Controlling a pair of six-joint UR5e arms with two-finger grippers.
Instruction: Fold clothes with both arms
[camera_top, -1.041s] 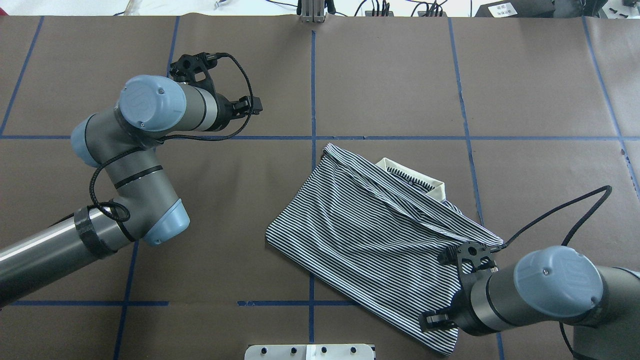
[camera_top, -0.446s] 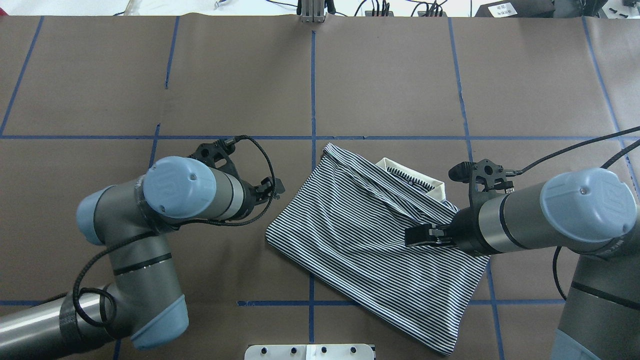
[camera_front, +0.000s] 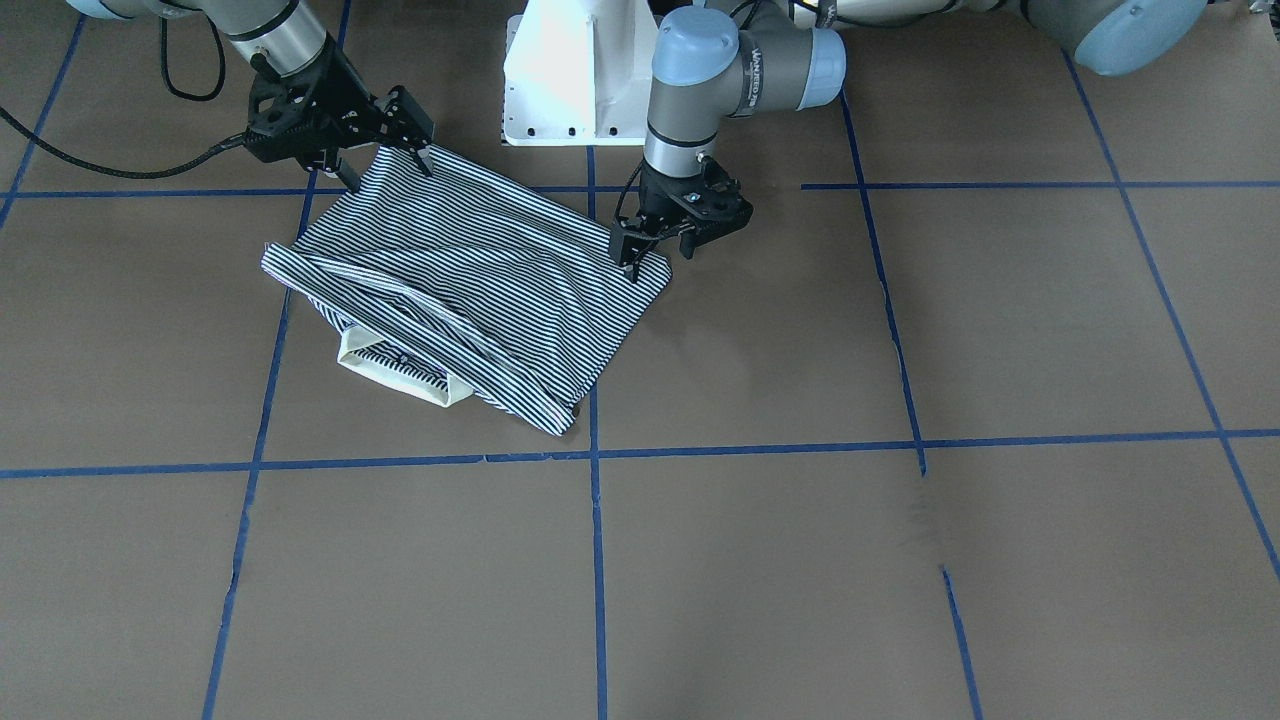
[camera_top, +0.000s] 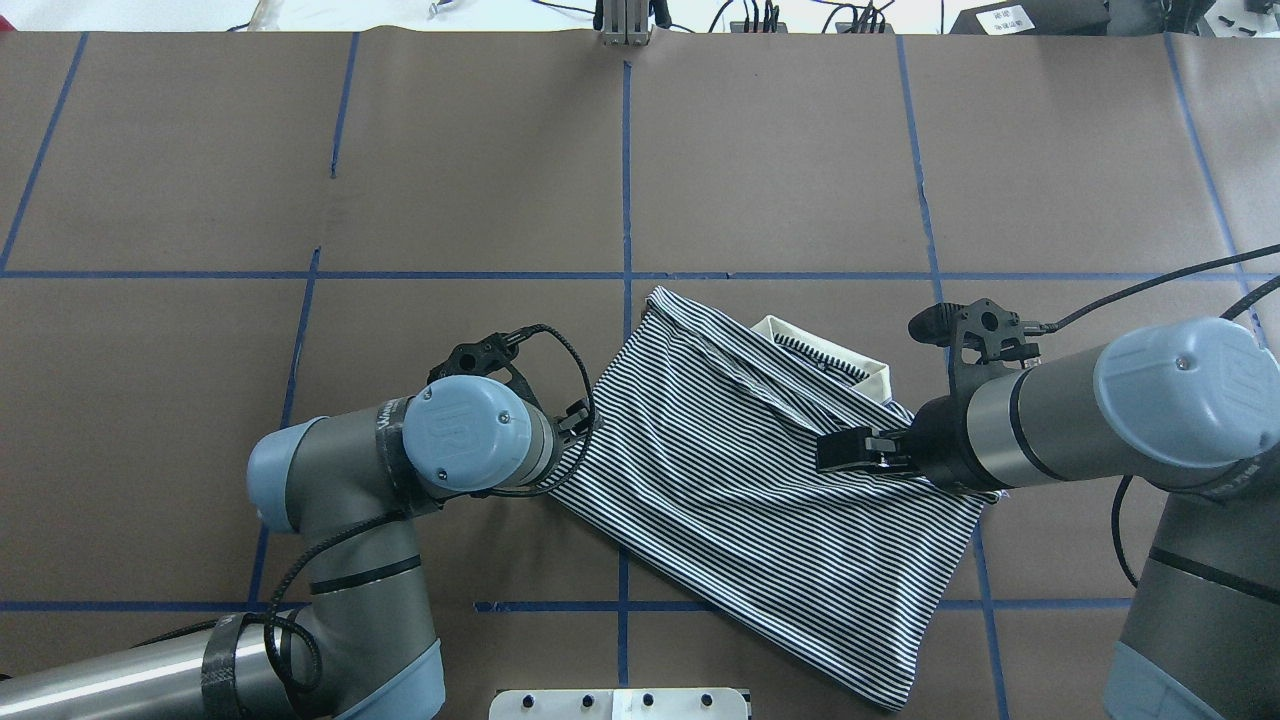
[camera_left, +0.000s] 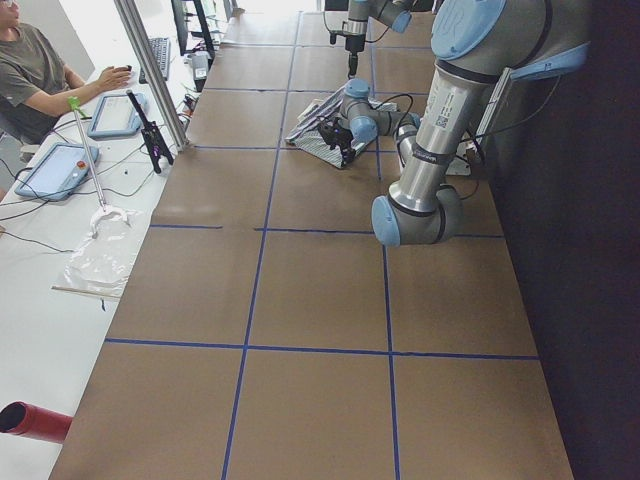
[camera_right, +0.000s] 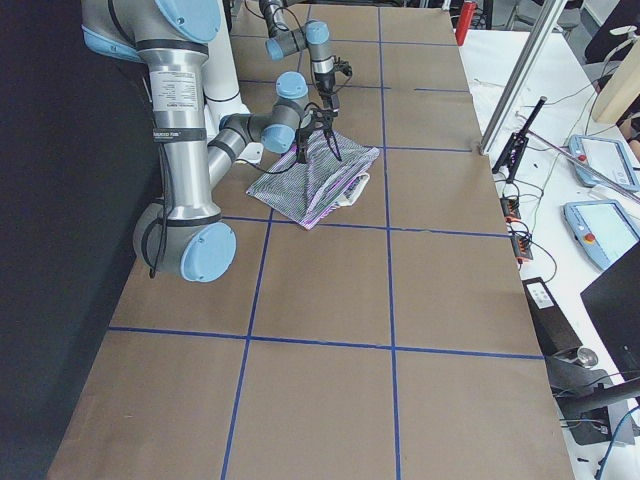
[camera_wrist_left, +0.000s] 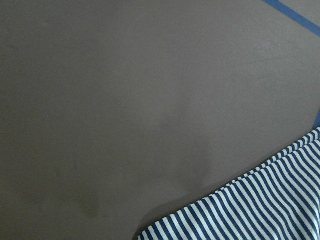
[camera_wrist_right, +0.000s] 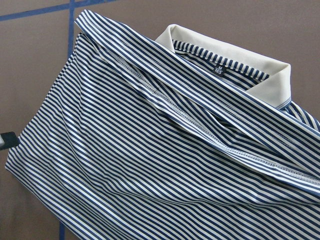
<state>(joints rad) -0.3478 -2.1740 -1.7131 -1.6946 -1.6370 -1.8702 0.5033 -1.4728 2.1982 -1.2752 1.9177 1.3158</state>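
A brown-covered bench (camera_top: 780, 150) marked into squares by blue tape lines (camera_top: 626, 170) runs beside a white side bench (camera_left: 30, 340), where a seated person (camera_left: 30, 70) sits by two tablet-like devices (camera_left: 55, 168), with crumpled clear plastic (camera_left: 100, 262) and a red cylinder (camera_left: 35, 420) nearer the camera.

I'm looking down on the shirt (camera_wrist_right: 125, 170), which is lying folded and filling most of the view. Its collar (camera_wrist_right: 240, 57) is sticking out at upper right, a small dark label (camera_wrist_right: 220, 70) sitting inside it. A stitched hem (camera_wrist_right: 200, 127) is running diagonally across the stripes. Brown table (camera_wrist_right: 30, 75) is showing at left and top, blue tape (camera_wrist_right: 35, 11) crossing it. A black piece (camera_wrist_right: 7, 140) is poking in beside the shirt's left corner; I can't identify it.
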